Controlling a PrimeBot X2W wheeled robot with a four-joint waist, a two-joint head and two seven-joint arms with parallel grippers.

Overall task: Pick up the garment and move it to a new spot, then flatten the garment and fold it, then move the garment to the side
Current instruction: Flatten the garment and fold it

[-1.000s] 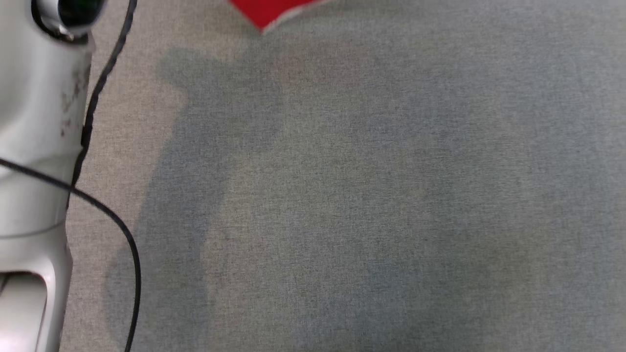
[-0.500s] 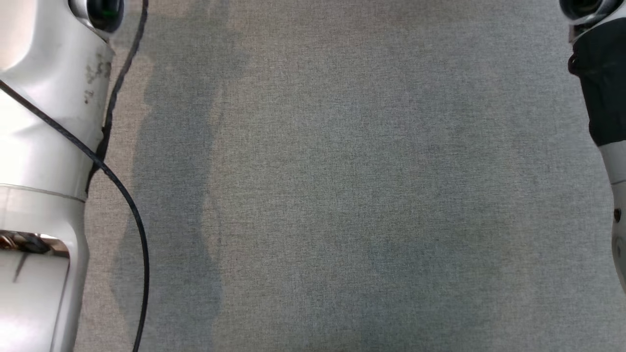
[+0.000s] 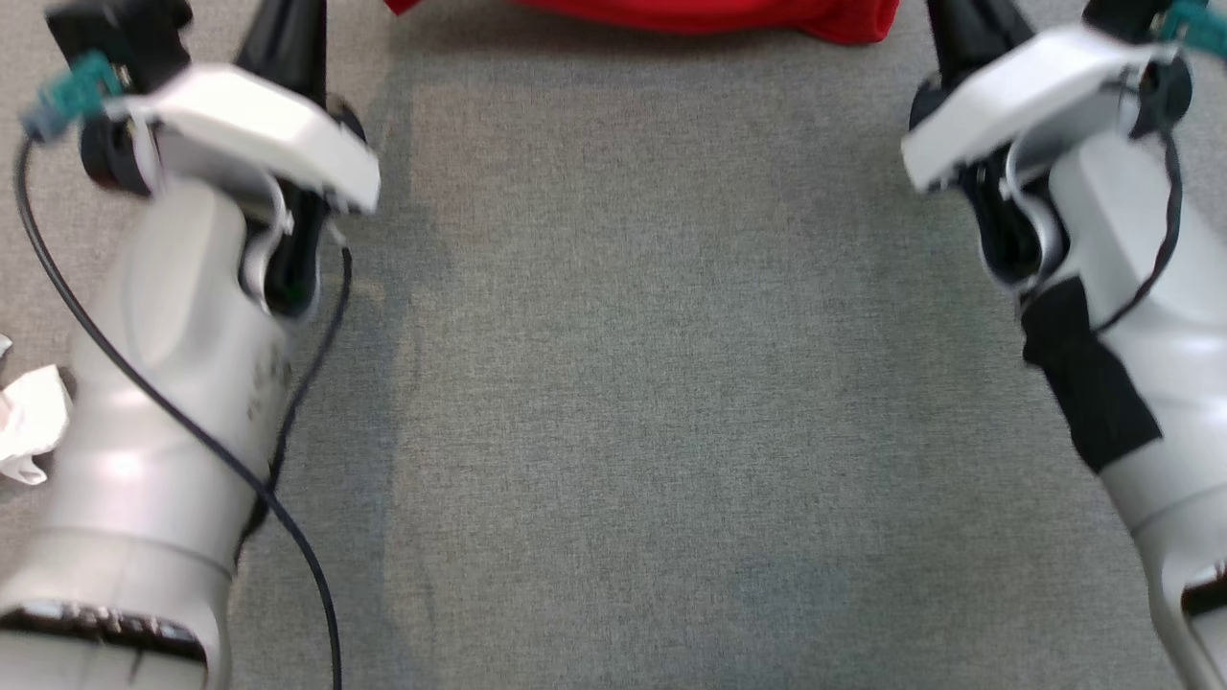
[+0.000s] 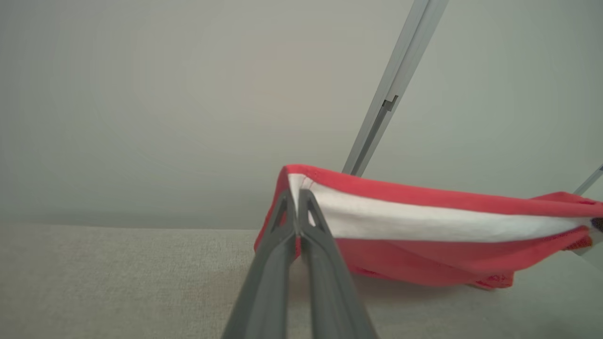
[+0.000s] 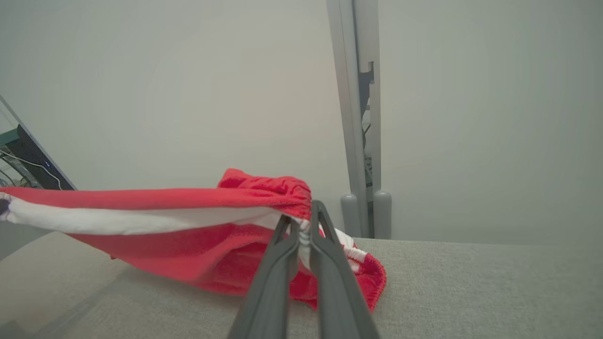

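In the lower middle of the left wrist view, your left gripper (image 4: 297, 195) has its jaws pinched tight on a corner of the garment (image 4: 424, 226), right at the white band. From there the garment runs rightward, red with that white band, sagging in the middle. Its lowest fold is at or just above the grey table (image 4: 94, 282); you cannot tell whether it touches. In the head view it is a red strip along the top edge, between your two arms. In the lower middle of the right wrist view, your right gripper (image 5: 305, 221) is clamped on the opposite corner, by the gathered hem. Expect it to be light, soft and floppy: it will droop and bunch wherever unsupported, and thin cloth may slip from narrow tips. The two band corners look like the right holds. Spread them apart so it lays flat.
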